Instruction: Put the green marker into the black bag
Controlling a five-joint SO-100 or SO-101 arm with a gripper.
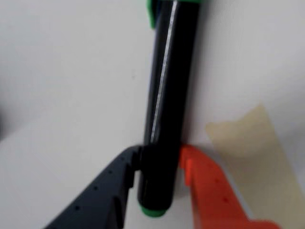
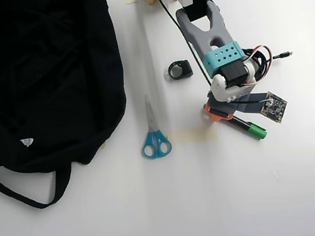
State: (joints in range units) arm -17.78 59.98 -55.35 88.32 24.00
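Wrist view: the pincer point(image 1: 159, 183) is clenched on the green marker point(image 1: 169, 95). The dark finger point(image 1: 102, 191) presses the barrel from the left of the view, the orange finger point(image 1: 209, 191) from the right. Both meet the dark barrel close to its small green end, which shows just below the fingers. The barrel runs up the view, slightly tilted, and a bit of green shows at the top edge. A strip of beige tape point(image 1: 257, 152) lies on the white desk point(image 1: 71, 95) right of the orange finger. The picture is soft, so I cannot tell whether the marker touches the desk or is held just clear of it.

Overhead view: the arm reaches down the picture from its white base at the top edge. The pincer point(image 2: 227, 114) sits right of centre, with the green marker point(image 2: 249, 127) sticking out from under it toward the lower right, green cap outermost. The black bag point(image 2: 37, 77) fills the upper left, lying slack on the desk point(image 2: 219, 204), its strap looping along the lower left and a small white logo on its lower part. The marker is well apart from the bag. Between them lie scissors point(image 2: 153, 132) with blue handles, blades pointing up the picture. A small black ring-shaped object point(image 2: 179, 69) rests just left of the arm. A beige tape patch point(image 2: 191, 135) lies on the desk between scissors and pincer.
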